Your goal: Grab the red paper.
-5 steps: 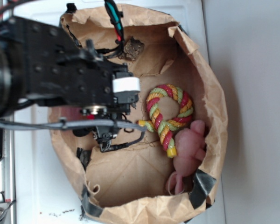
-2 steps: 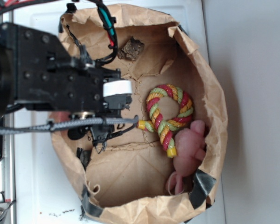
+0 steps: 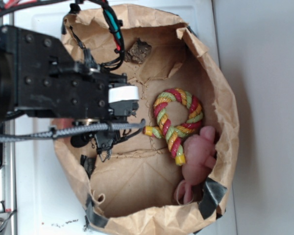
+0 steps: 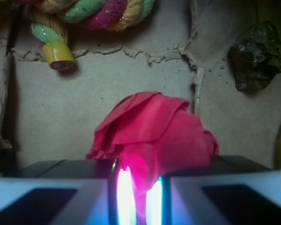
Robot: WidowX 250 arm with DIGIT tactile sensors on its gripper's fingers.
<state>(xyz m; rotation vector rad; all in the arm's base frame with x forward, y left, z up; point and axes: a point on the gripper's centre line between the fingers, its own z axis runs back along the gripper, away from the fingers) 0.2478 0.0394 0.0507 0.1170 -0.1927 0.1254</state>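
one crumpled red paper (image 4: 154, 129) sits on the brown paper bag's floor (image 4: 84, 117), below the rope toy (image 4: 84, 14) and left of a dark rock-like lump (image 4: 257, 56). it looks light, soft and springy; it should crush rather than slip, so a pinch across its bulging middle seems best. the tool (image 4: 139, 194) has its two blocks drawn close, a narrow gap between them filled with red paper, apparently clamped on its near edge.
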